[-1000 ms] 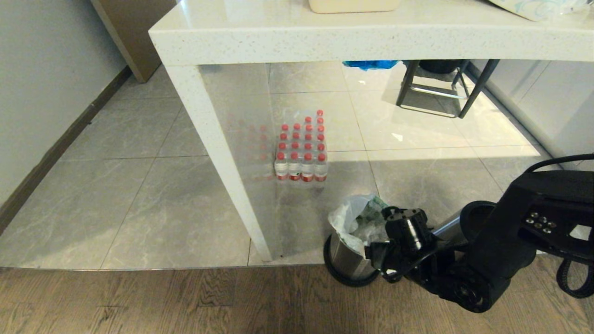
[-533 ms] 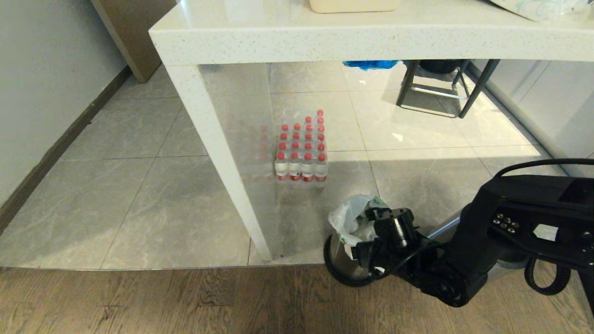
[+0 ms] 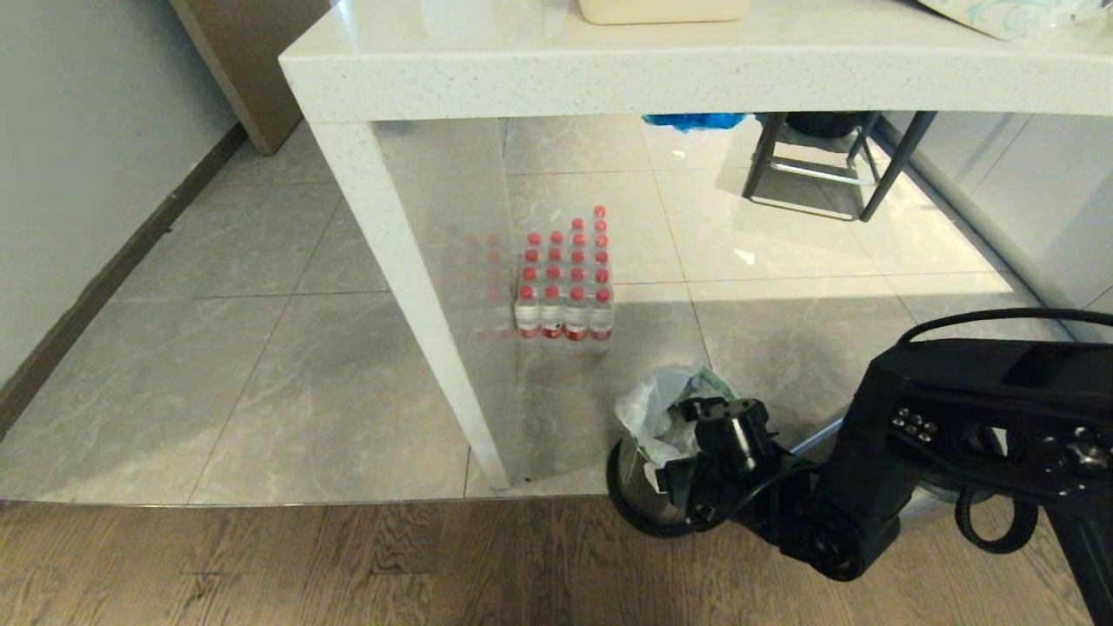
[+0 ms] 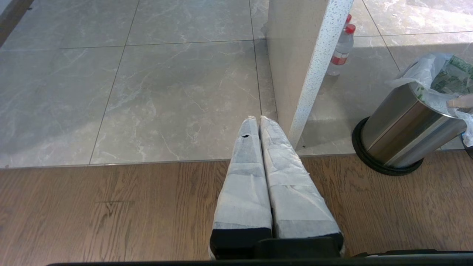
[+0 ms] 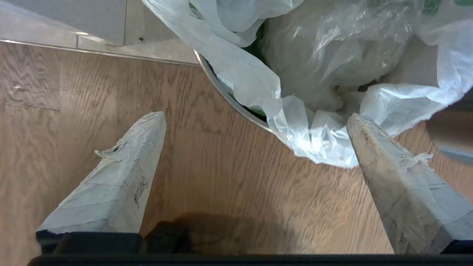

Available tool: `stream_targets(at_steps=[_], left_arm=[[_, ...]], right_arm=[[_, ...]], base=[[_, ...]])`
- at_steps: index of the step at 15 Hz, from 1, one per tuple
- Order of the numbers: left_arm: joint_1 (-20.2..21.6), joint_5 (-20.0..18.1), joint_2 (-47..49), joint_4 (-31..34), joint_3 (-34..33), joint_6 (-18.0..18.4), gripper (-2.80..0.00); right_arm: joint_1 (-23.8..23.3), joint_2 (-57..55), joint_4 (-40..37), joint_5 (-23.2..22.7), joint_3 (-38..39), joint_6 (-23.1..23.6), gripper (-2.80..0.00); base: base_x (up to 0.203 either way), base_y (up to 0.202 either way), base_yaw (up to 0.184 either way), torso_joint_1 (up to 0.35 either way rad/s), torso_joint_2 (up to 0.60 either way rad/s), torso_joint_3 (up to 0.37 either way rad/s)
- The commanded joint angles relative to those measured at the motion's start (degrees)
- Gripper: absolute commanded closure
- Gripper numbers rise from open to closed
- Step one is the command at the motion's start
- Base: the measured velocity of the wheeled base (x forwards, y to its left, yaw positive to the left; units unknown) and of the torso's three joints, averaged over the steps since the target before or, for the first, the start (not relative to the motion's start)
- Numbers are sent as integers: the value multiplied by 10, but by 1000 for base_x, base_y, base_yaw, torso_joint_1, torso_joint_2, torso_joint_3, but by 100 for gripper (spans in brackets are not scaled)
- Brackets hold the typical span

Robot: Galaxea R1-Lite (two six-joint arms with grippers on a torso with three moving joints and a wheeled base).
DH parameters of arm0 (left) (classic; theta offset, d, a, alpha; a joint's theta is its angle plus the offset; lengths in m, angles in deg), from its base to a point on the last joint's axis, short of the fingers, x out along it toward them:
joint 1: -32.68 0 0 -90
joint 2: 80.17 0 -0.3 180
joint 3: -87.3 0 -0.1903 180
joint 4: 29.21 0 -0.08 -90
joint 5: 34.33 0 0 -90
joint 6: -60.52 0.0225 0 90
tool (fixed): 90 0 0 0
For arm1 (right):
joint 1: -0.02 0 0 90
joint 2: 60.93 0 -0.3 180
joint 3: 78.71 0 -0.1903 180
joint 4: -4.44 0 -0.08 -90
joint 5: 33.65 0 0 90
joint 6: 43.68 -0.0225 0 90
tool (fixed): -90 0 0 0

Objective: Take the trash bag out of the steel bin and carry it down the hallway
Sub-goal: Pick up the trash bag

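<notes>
The steel bin (image 3: 633,489) stands on the floor by the table leg, lined with the white trash bag (image 3: 654,407), whose crinkled edge drapes over the rim. My right gripper (image 5: 255,115) hangs open just above the bin's near rim. One fingertip (image 5: 356,123) is at the bag's draped edge (image 5: 317,140); the other is over the wood floor outside the bin. In the head view the right wrist hides much of the bin. My left gripper (image 4: 255,119) is shut on nothing, parked low with the bin (image 4: 402,136) off to its side. I cannot tell whether the hallway shows.
A white table leg (image 3: 409,296) stands close to the bin. A pack of red-capped water bottles (image 3: 565,278) sits under the table, a dark stool (image 3: 817,165) and a blue bag (image 3: 696,120) farther back. Grey tiles (image 3: 217,348) run along the left wall.
The right arm has swung left and down, bringing its wrist over the near side of the bin and covering more of the bag. Its fingers stayed open.
</notes>
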State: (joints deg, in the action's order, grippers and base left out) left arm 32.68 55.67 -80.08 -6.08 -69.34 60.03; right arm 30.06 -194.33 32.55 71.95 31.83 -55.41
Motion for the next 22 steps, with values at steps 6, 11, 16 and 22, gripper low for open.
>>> stream_targets(at_steps=[6,11,16,22], left_arm=[[0,0,0,0,0,0,0],[0,0,0,0,0,0,0],[0,0,0,0,0,0,0],[0,0,0,0,0,0,0]], right_arm=[[-27,-50,51,5,-15,45,-280],[-37,-78,74,12,-33,46,-280],[-47,-81,84,8,-42,46,-280],[-52,-88,85,10,-62,45,-280]], base=[[0,0,0,0,0,0],[0,0,0,0,0,0],[0,0,0,0,0,0],[0,0,0,0,0,0]])
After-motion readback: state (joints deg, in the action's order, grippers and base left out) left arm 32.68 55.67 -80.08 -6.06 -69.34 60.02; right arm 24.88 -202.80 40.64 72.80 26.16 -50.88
